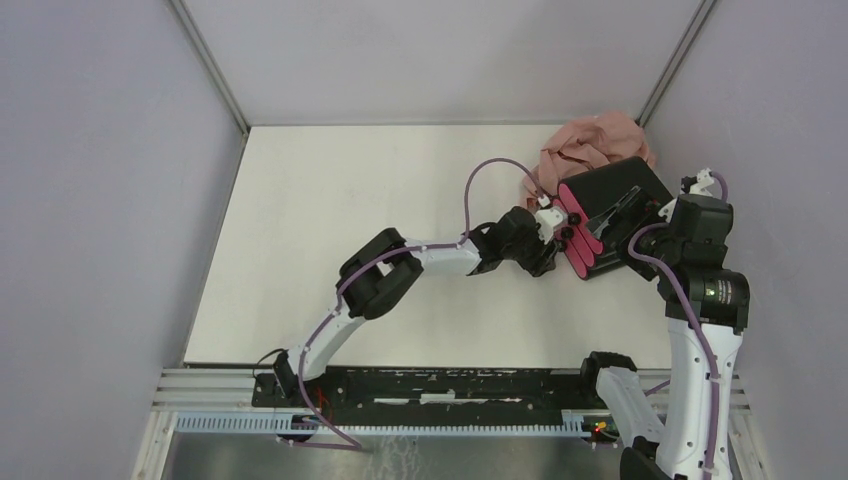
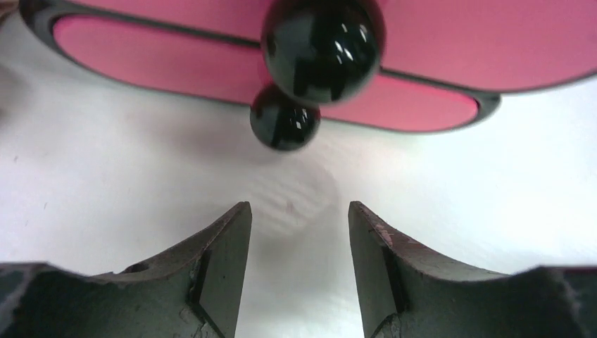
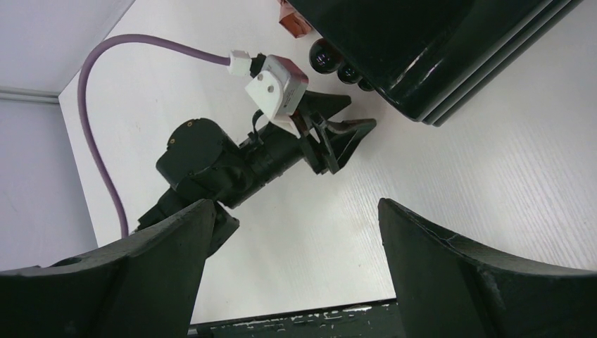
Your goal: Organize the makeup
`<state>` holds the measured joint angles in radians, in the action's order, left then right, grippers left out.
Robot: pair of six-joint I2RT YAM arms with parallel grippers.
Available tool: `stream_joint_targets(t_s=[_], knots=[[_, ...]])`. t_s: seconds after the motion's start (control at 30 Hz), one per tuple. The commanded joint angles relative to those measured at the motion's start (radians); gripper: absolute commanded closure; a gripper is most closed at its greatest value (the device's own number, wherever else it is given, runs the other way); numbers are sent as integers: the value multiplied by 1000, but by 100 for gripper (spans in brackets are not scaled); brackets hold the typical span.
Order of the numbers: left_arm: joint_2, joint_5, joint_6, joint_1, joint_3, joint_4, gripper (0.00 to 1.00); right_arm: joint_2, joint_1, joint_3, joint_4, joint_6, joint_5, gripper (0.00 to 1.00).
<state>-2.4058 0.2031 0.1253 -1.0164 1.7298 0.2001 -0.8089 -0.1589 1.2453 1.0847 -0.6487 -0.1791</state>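
Observation:
None of the small makeup items show in any view. My left gripper (image 1: 553, 255) is open and empty, low over the table, just in front of the black box (image 1: 640, 185). In the left wrist view it (image 2: 299, 211) faces the magenta drawer fronts (image 2: 162, 56) and two black knobs (image 2: 322, 46), without touching them. My right gripper (image 1: 615, 215) hangs above the box top, open and empty. In the right wrist view it (image 3: 297, 204) looks down on the left gripper (image 3: 355, 113) and the box (image 3: 422, 42).
The pinkish-beige cloth (image 1: 590, 150) lies bunched behind the box in the far right corner. A small reddish-brown piece (image 3: 294, 21) shows beside the box's knobs (image 3: 325, 55); I cannot tell what it is. Grey walls close in the table on three sides.

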Motion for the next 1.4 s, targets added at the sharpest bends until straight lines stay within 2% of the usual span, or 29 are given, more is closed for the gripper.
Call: stream_joint_targets(t_s=[0.0, 0.2, 0.33, 0.5, 0.63, 0.83, 0.87, 0.93, 1.13, 1.37], knots=[[229, 12, -70, 6, -83, -24, 37, 5, 4, 15, -47, 11, 1, 7], [453, -111, -65, 8, -236, -196, 33, 11, 4, 14, -45, 30, 21, 7], [612, -207, -4, 43, -347, -304, 27, 15, 5, 12, -54, 38, 17, 7], [836, -261, 141, 193, -479, -425, 21, 20, 5, -14, -94, 29, -37, 7], [976, -376, 247, 328, -539, -517, 16, 28, 5, -37, -120, 3, -69, 7], [1035, -697, 184, 382, -463, -685, 10, 15, 5, -20, -157, -20, -108, 7], [1036, -724, 173, 381, -448, -707, 5, 13, 6, -19, -159, -20, -104, 7], [1048, -717, 133, 381, -436, -726, 1, 10, 5, -20, -166, -25, -103, 7], [1126, -682, 98, 381, -471, -670, 0, 24, 4, -46, -184, -49, -102, 7], [1159, -713, 141, 381, -490, -651, 0, 33, 5, -58, -184, -58, -101, 7]])
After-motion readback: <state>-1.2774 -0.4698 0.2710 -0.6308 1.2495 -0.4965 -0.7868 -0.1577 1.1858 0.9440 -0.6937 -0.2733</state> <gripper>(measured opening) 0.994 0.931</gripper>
